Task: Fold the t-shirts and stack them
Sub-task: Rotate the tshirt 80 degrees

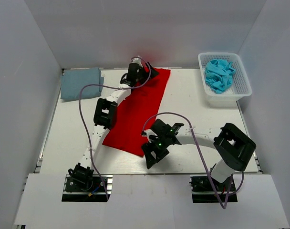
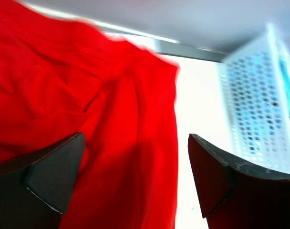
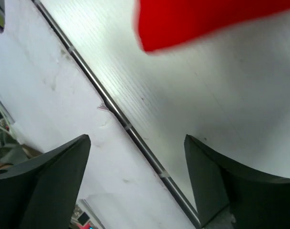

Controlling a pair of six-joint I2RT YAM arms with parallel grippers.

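Observation:
The bright red t-shirt (image 1: 135,112) lies as a long strip slanting from the far middle of the table toward the near left. My left gripper (image 1: 151,72) hovers open over its far end. In the left wrist view the red t-shirt (image 2: 88,95) fills the space under and between the open fingers (image 2: 54,176). My right gripper (image 1: 150,158) stands open just right of the strip's near corner, over bare table. The red corner (image 3: 197,24) shows ahead of its fingers (image 3: 54,176). A folded grey-blue t-shirt (image 1: 80,82) rests far left. A turquoise t-shirt (image 1: 219,75) is bunched in the basket.
The white mesh basket (image 1: 241,86) stands at the far right, and its basket wall (image 2: 259,109) is seen from the left wrist. White walls close in the table on three sides. A metal rail (image 3: 121,119) marks the table's near edge under the right gripper.

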